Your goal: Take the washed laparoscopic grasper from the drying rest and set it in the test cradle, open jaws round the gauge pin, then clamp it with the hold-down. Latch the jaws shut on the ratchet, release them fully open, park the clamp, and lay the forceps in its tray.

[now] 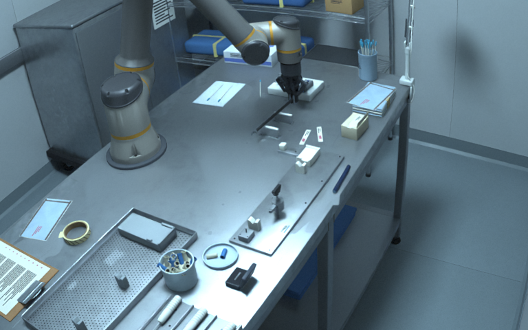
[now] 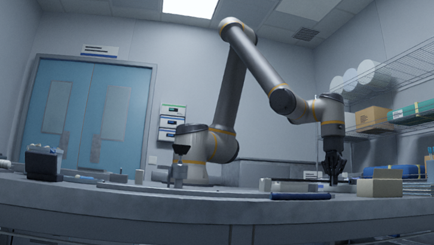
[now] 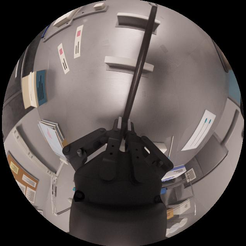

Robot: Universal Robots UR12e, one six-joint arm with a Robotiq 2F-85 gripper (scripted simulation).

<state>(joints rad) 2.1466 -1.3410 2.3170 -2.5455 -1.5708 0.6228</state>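
Note:
At the far end of the steel table the laparoscopic grasper (image 1: 273, 115) lies with its long dark shaft (image 3: 137, 68) across the two pale supports of the drying rest (image 1: 276, 125). Its handle end sits over a white block (image 1: 296, 89). Nearer along the table a grey plate carries the test cradle (image 1: 308, 155), the hold-down clamp (image 1: 277, 198) and a small gauge pin block (image 1: 246, 235). The perforated instrument tray (image 1: 105, 268) sits at the near left corner. My gripper (image 1: 292, 98) stands upright over the shaft near its handle end, closed around the shaft.
Behind the work a wire shelf (image 1: 280, 23) holds blue packs and boxes. A blue cup of swabs (image 1: 367, 62), a stack of pouches (image 1: 373, 99) and a cream box (image 1: 354, 125) line the right edge. A blue pen (image 1: 341, 178) lies near the plate.

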